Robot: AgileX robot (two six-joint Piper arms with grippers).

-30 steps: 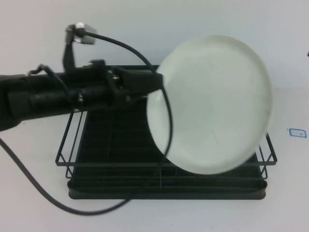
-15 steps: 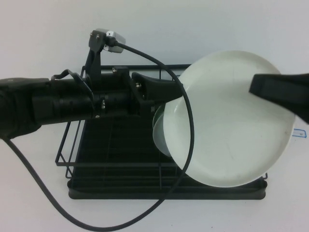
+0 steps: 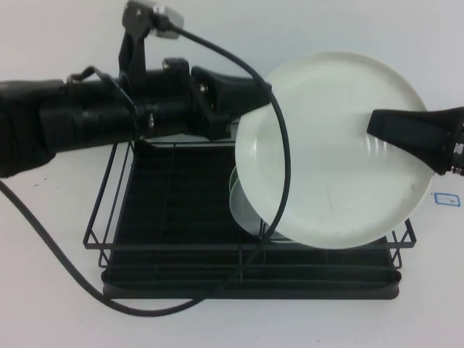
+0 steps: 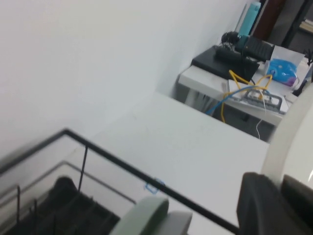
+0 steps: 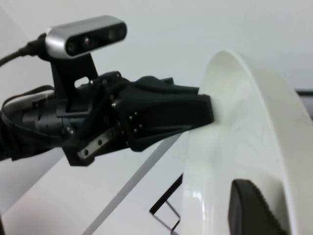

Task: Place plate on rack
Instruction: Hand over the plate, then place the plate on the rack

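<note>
Over rack (image 3: 181, 239), w/ pale green plate (image 3: 243, 199) standing in it, plate (image 3: 333, 152) held up near-vertical btwn both arms: left gripper (image 3: 250, 98) pinching its left rim, right gripper (image 3: 388, 129) pinching right rim.

Left arm (image 3: 80, 127): matte black, thick cylindrical forearm w/ ribbed joint sections, small silver screws near the wrist. Silver-grey camera (image 3: 154, 14) w/ dark lenses sits on a black upright bracket above the wrist; in right wrist view it reads as a rounded bar w/ several lens openings. Glossy black cable (image 3: 72, 279) loops from the camera down below the arm; a thinner wire arcs over the forearm. Left gripper (image 3: 250, 94): black, wedge-shaped tapering housing, screw heads on its side, bare metal link underneath. Right gripper (image 3: 388, 127): black, same tapering finger shape, a few pale screws at its base.
</note>
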